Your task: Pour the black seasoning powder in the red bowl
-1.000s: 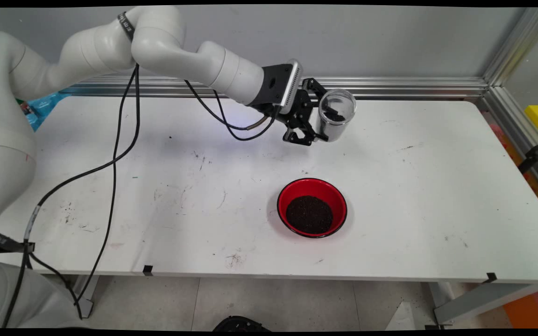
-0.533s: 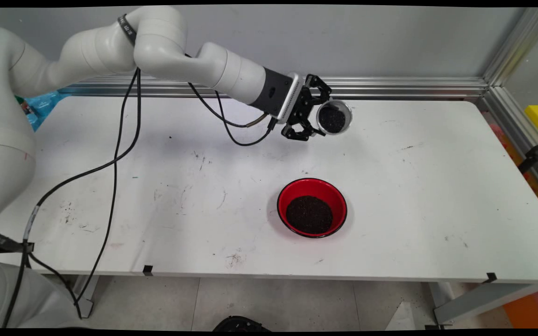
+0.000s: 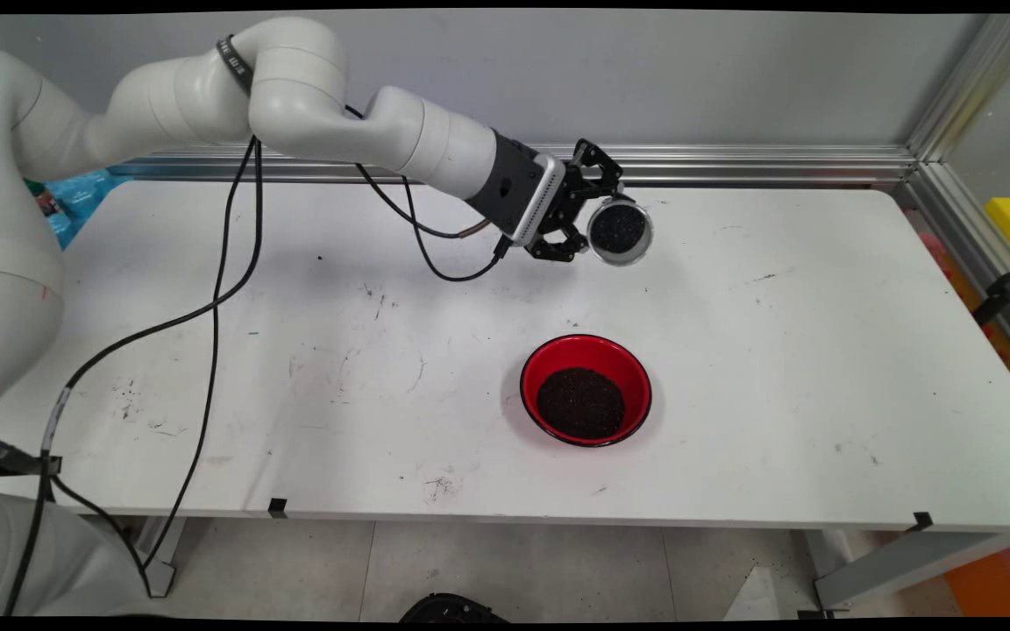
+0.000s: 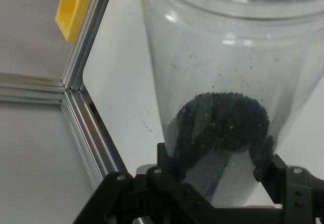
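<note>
On the near half of the white bench (image 3: 312, 350) sits one round red bowl (image 3: 586, 388) with a dark granular heap in it, and that's my landmark. Straight behind the bowl, held off the bench toward the back rail, is one clear plastic jar (image 3: 619, 231), tipped over so its mouth faces the camera, with dark grains inside. The black two-finger tool (image 3: 591, 230) is clamped round the jar's body, one finger each side in the hand view. My guess for doing this well: keep the squeeze steady and roll the wrist slowly, since loose grains slide all at once. Count: one bowl, one jar, one tool.
</note>
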`<state>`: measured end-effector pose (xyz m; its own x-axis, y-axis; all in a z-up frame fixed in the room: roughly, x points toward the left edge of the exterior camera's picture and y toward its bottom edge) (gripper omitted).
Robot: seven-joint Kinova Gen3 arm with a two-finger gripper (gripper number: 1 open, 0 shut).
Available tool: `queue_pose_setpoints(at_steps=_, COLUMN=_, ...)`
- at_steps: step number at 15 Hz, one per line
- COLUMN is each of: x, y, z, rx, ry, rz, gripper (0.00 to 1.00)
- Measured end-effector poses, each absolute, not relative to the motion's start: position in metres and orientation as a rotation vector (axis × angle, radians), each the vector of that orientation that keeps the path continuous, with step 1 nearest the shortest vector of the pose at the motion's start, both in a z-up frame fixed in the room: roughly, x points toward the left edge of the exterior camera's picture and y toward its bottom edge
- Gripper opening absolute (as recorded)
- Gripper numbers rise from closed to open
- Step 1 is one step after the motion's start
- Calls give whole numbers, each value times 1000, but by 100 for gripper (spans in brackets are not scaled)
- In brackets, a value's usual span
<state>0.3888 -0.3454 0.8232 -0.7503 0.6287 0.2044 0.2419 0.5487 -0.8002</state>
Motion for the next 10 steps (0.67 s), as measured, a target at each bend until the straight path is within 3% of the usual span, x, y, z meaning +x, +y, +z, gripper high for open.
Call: queue_pose_setpoints(at_steps=10, x=393, y=-338, z=824, rx=-792, ry=-2303, rz=1134, gripper=0)
